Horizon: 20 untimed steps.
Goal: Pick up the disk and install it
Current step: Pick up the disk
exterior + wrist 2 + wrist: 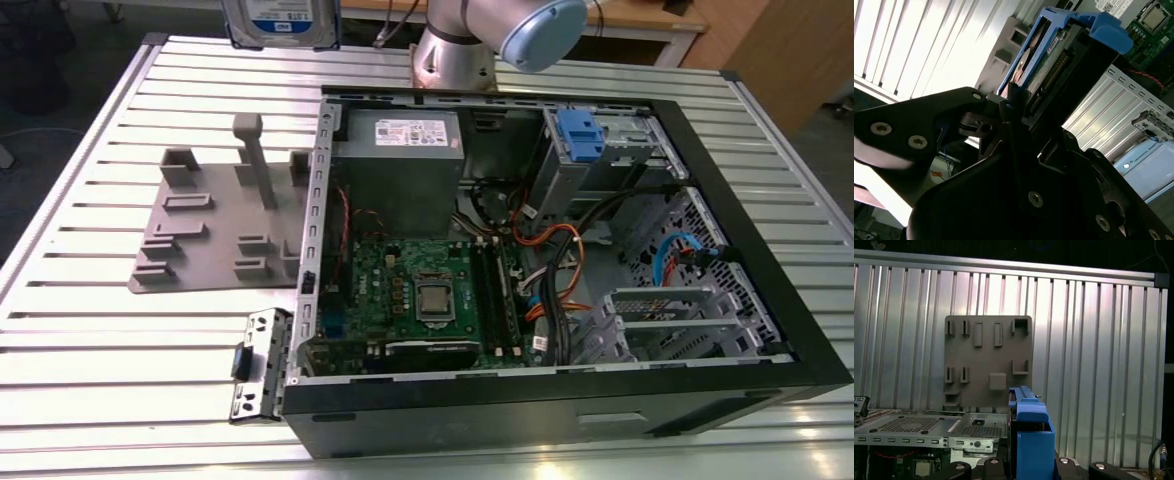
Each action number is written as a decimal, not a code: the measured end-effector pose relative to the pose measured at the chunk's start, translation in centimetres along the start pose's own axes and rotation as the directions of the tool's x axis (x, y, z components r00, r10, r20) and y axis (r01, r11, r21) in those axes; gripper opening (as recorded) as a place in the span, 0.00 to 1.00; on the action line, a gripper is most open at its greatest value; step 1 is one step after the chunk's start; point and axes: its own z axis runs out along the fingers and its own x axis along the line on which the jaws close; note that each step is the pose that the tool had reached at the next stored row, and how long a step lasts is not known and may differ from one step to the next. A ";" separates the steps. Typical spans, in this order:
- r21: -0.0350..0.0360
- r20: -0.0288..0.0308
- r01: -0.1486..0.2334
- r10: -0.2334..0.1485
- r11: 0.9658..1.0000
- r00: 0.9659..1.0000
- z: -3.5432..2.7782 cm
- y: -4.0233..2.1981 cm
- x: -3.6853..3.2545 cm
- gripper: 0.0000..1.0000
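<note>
Firmly, the claw (1021, 112) grips the disk (1048, 52) edge-on, long axis pointing straight outward.

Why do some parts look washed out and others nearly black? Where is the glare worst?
Second wrist view: the table slats blow out to white, while the gripper holding the disk is near black. First wrist view: bright streaks run down the slats. Exterior view: glare on the table's near edge; the case interior is dim.
</note>
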 end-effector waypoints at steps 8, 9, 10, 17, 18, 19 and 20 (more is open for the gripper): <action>0.000 0.000 0.000 0.000 1.000 1.000 -0.02 -1.20 0.06 0.36; 0.000 0.000 0.000 0.000 1.000 1.000 -0.02 -1.33 0.07 0.36; 0.000 0.000 0.000 0.000 1.000 1.000 -0.02 -1.46 0.08 0.36; 0.000 0.000 0.000 0.000 1.000 1.000 -0.04 -2.32 0.12 0.36; 0.000 0.000 0.000 0.000 1.000 1.000 -0.04 -2.44 0.13 0.36; 0.000 0.000 0.000 0.000 1.000 1.000 -0.04 -2.57 0.13 0.36; 0.000 0.000 0.000 0.000 1.000 1.000 -0.04 -2.71 0.14 0.36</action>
